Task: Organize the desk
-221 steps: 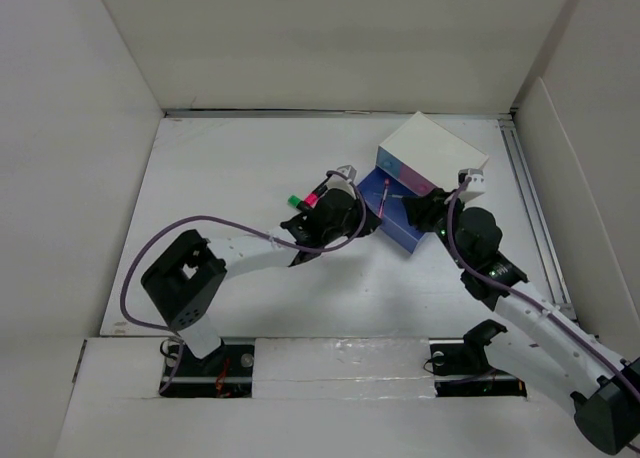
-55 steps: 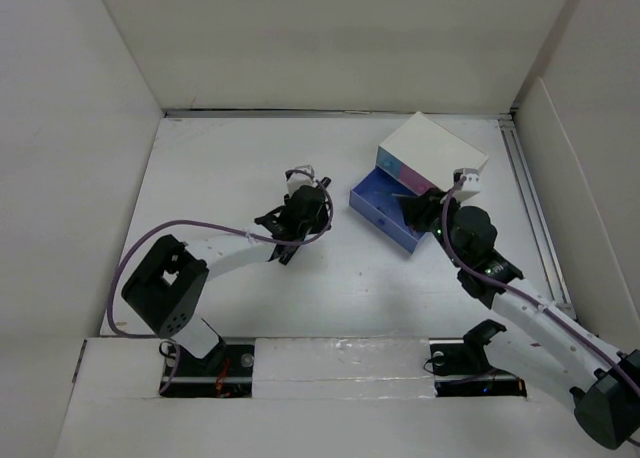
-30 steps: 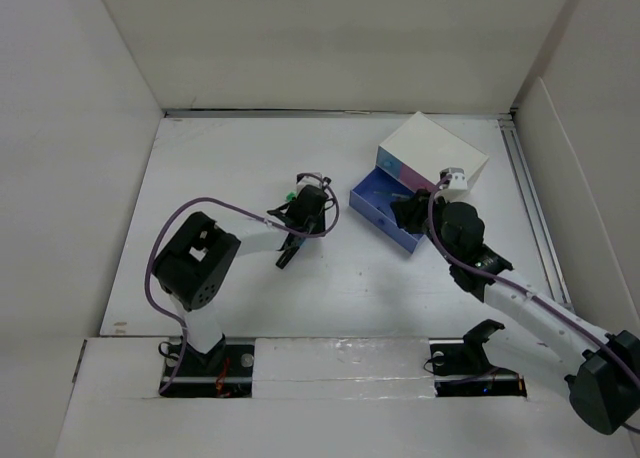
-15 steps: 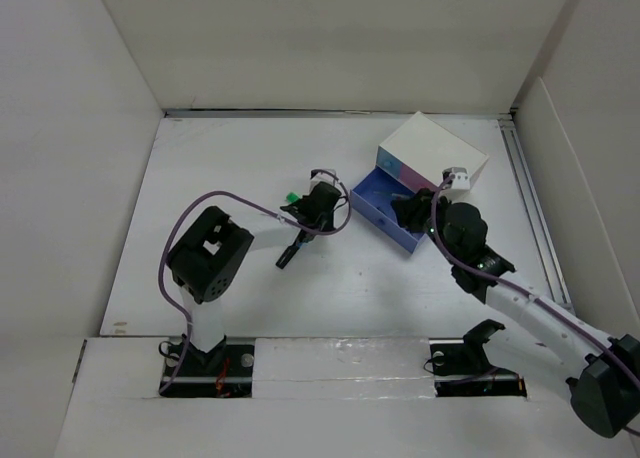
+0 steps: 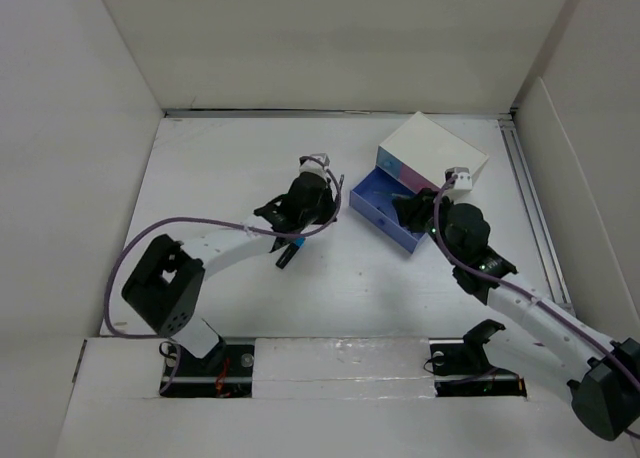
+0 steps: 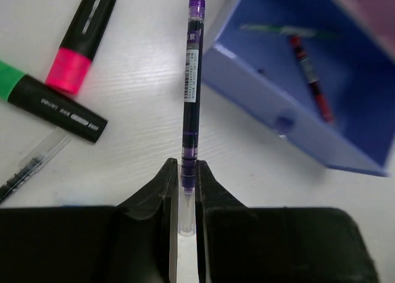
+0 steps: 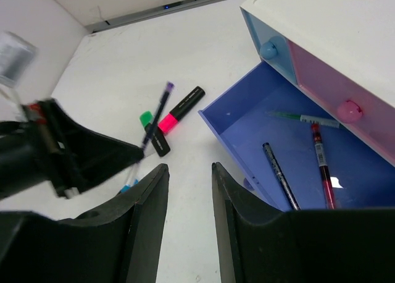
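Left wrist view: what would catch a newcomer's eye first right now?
The purple pen, clamped at one end by the left gripper, points out alongside the open blue drawer on its right. Inside that drawer lie a red pen and a green pen. On the desk to the left lie a pink highlighter and a green highlighter.

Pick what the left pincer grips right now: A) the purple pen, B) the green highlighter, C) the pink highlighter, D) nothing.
A: the left pincer is shut on the end of the purple pen, while the pink highlighter and the green highlighter lie apart from it on the desk.
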{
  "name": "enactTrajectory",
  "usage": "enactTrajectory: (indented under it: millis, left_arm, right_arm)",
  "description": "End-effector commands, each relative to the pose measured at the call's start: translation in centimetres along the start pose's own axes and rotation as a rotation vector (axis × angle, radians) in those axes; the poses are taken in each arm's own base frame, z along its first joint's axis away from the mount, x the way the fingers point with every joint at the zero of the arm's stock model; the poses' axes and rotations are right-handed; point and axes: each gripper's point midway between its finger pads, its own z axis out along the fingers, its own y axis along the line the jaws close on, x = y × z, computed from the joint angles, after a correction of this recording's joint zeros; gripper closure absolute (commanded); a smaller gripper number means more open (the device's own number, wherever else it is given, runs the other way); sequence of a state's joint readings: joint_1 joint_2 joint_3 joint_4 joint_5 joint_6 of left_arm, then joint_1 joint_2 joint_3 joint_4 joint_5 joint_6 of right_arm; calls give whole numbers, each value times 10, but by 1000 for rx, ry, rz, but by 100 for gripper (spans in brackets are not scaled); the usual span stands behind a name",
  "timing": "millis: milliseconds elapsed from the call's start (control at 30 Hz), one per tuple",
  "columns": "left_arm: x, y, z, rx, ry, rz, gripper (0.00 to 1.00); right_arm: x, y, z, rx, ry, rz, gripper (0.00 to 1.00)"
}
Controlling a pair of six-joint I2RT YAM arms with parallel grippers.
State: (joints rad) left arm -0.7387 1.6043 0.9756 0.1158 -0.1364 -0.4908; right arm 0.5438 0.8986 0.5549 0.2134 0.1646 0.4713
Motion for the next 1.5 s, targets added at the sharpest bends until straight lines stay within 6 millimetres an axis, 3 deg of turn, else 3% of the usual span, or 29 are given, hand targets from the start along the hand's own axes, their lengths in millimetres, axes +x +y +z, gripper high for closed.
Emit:
enactTrajectory:
  millis: [0, 167, 267, 300, 333, 433, 767, 800, 833, 1067, 1200, 1300, 1333, 1367, 1400, 1467]
  left_arm:
    - [-39, -35, -35, 158, -112, -94, 100]
    - [-41, -66, -49, 326, -95, -198, 100]
    - [-39, -94, -46, 421, -76, -222, 100]
    - [-35, -113, -37, 441, -56, -234, 100]
    - [-35, -113, -37, 441, -55, -234, 100]
    - [-33, -139, -25, 487, -32, -271, 100]
    - [-44, -168, 3, 572, -44, -492, 100]
    - [-43, -174, 3, 591, -48, -495, 98]
    - [-46, -176, 3, 600, -55, -500, 87]
    - [-38, -205, 2, 668, -22, -462, 55]
    - [-33, -199, -2, 640, -47, -424, 56]
    - [-36, -178, -7, 564, -82, -397, 69]
    - [-41, -166, -6, 528, -106, -370, 78]
    - [-57, -152, -12, 490, -155, -372, 80]
    - [-44, -133, -10, 437, -126, -354, 81]
    - [-55, -87, -13, 298, -170, -320, 81]
  right_arm:
    - [-27, 14, -2, -35, -84, 9, 60]
    - [-31, 13, -5, -30, -97, 11, 60]
    - [-34, 12, -8, -27, -109, 10, 60]
    - [-36, 11, -10, -22, -118, 12, 60]
    - [-36, 11, -10, -22, -118, 12, 60]
    - [-39, 10, -13, -19, -132, 14, 60]
    - [-39, 10, -14, -20, -131, 17, 61]
    - [-39, 11, -15, -23, -133, 18, 61]
    - [-39, 11, -14, -24, -131, 17, 61]
    - [-39, 13, -14, -32, -127, 18, 61]
    - [-39, 12, -15, -27, -128, 18, 61]
    - [-42, 13, -19, -32, -144, 23, 63]
    - [-42, 13, -19, -34, -143, 26, 66]
    - [-41, 13, -18, -36, -140, 27, 69]
    - [-40, 13, -17, -37, -138, 28, 79]
    - [-37, 16, -15, -52, -125, 28, 90]
